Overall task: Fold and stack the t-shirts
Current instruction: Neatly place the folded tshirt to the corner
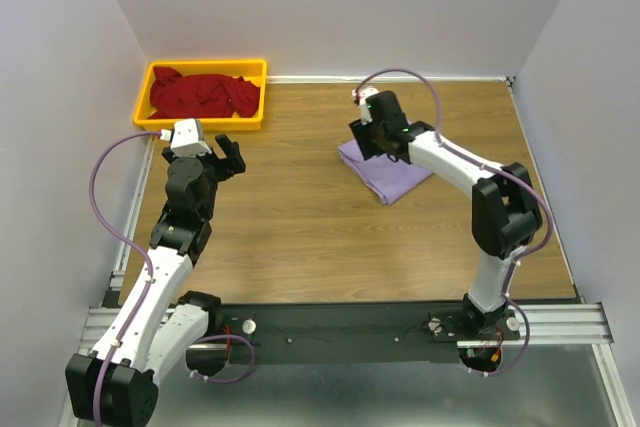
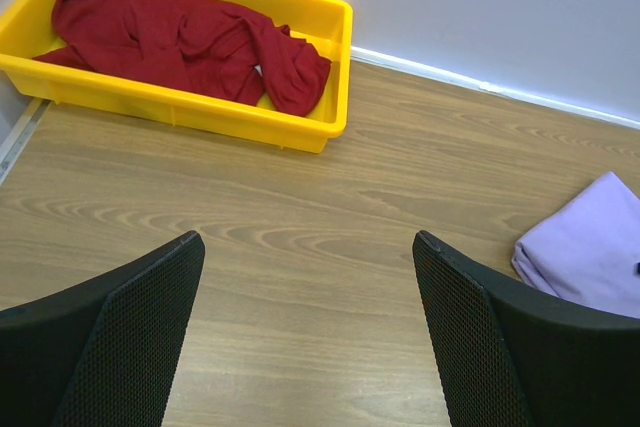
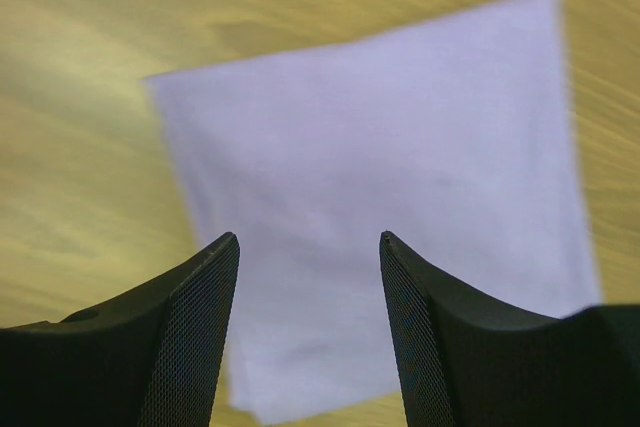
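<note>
- Right gripper (image 3: pixel 308 242): jaws apart with nothing between them, poised over the folded lavender shirt (image 3: pixel 400 147).
- That shirt lies flat on the wooden table (image 1: pixel 300 227), right of centre.
- Left gripper (image 2: pixel 305 242): jaws spread wide and empty, above bare wood.
- Beyond it, the dark red shirt (image 2: pixel 180 37) lies crumpled inside the yellow bin (image 2: pixel 200 112) in the far left corner, well apart from the lavender one.

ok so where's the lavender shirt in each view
Top external: lavender shirt right of centre, folded, partly covered by the right arm.
Left wrist: the shirt at the right edge, cut off by the frame.
Right wrist: it fills the middle, blurred.
Shared landmark: the wooden table under it in all three.
</note>
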Controlling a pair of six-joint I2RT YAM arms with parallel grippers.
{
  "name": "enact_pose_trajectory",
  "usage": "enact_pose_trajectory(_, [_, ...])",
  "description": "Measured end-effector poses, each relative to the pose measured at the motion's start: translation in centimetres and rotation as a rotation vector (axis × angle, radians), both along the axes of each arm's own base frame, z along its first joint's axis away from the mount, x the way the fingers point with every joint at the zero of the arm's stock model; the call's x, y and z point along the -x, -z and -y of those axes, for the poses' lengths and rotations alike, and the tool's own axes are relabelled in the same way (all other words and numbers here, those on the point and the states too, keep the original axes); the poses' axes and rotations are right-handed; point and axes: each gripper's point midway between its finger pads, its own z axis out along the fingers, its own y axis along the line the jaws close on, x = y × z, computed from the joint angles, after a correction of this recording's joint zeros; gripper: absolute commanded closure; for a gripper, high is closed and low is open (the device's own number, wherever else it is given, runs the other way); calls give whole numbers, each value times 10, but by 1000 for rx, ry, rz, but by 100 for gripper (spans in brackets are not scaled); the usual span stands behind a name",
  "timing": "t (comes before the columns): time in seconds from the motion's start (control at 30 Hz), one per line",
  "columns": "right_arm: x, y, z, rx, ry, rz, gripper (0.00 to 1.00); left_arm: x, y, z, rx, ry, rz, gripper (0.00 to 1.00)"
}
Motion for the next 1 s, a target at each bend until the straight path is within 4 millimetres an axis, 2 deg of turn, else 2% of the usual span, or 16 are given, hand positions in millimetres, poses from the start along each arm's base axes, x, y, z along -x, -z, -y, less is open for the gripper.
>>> enact_pose_trajectory(0.03, [9, 7, -20, 7, -45, -13, 34, 0, 0, 0, 0, 2, 0, 8])
enact_pose_trajectory(0.13, [21, 27, -44, 32, -97, -47, 35, 0, 0, 0, 0, 2, 0, 8])
enact_pose_trajectory(0.17, [24, 40, -49, 52, -107, -68, 35, 0, 0, 0, 0, 2, 0, 8])
enact_pose_trajectory(0.3, [32, 74, -55, 107, -119, -122, 36, 0, 0, 0, 0, 2, 0, 8])
enact_pose_trajectory(0.4, [37, 89, -56, 152, -126, -141, 38, 0, 0, 0, 0, 2, 0, 8])
enact_pose_trajectory(0.6, [45, 91, -69, 248, -134, -93, 49, 0, 0, 0, 0, 2, 0, 8])
enact_pose_trajectory(0.7, [46, 91, -69, 316, -113, -56, 56, 0, 0, 0, -1, 2, 0, 8])
enact_pose_trajectory(0.87, [45, 92, -57, 424, -70, -17, 72, 0, 0, 0, 0, 2, 0, 8])
enact_pose_trajectory(0.97, [42, 95, -43, 505, -38, 3, 92, 0, 0, 0, -1, 2, 0, 8])
enact_pose_trajectory(1.0, [41, 96, -37, 539, -30, 9, 94, 0, 0, 0, -1, 2, 0, 8])
